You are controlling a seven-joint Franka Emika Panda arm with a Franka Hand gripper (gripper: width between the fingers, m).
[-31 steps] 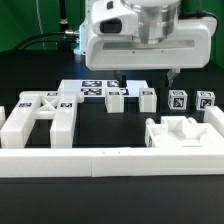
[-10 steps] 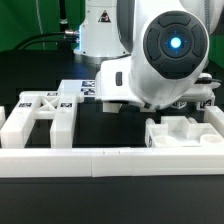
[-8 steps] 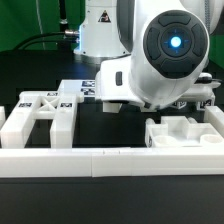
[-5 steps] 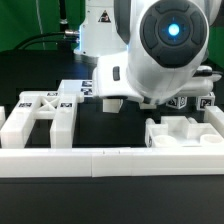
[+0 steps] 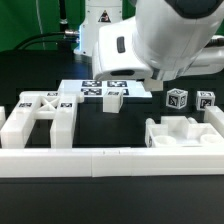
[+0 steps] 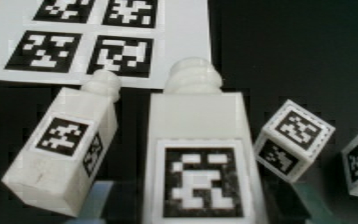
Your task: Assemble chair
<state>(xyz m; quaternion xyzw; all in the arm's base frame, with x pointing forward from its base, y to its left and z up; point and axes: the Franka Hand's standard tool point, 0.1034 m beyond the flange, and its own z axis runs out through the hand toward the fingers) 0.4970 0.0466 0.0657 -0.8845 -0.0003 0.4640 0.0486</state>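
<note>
Chair parts [image 6: 197, 150] lie loose, white, tagged; cannot tell the hidden hand's state.

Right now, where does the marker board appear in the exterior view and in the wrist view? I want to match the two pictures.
Exterior view: the marker board lies flat near the picture's middle, just behind a tagged white post.
Wrist view: the board lies beyond the rounded ends of the posts, with four tags showing.
Shared landmark: that tagged white post, probably the tilted one in the wrist view.
</note>
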